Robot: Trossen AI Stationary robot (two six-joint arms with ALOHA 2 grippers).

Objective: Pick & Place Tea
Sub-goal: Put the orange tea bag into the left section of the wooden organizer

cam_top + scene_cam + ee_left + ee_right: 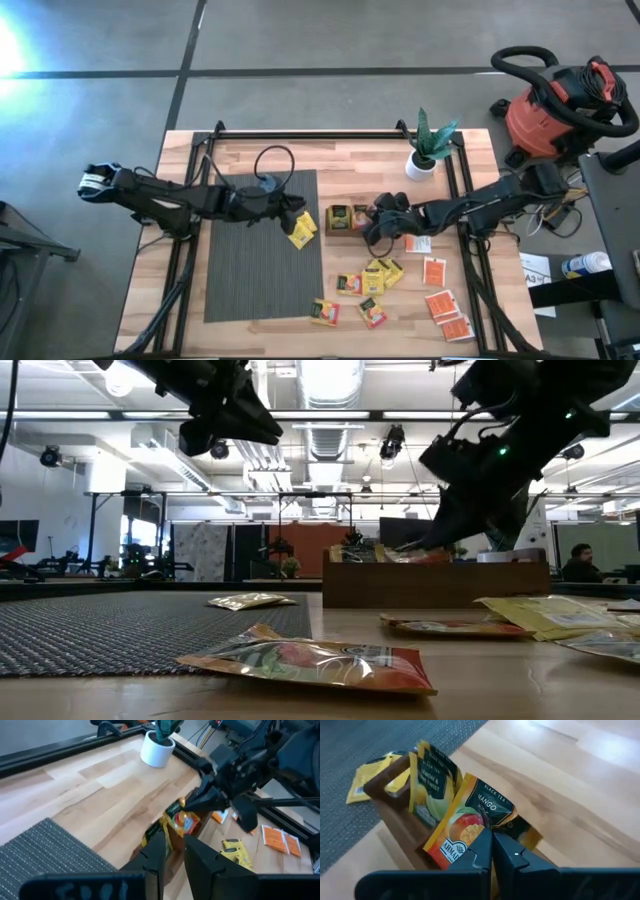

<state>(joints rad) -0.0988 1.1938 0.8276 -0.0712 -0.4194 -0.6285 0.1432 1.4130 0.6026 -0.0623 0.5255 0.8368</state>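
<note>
Bright overhead light, blurred foreground

We see small flat tea sachets (383,273), yellow w/ green marks plus orange & white ones, scattered flat on the tabletop's right side, two yellow (302,229) at the mat edge, several (432,780) upright in the tray, incl. a mango one (470,820).

Grey floor (330,35) ran beyond the table. A red shop vacuum (555,105) stood nearby. Ceiling lights (325,380) glowed overhead.
</note>
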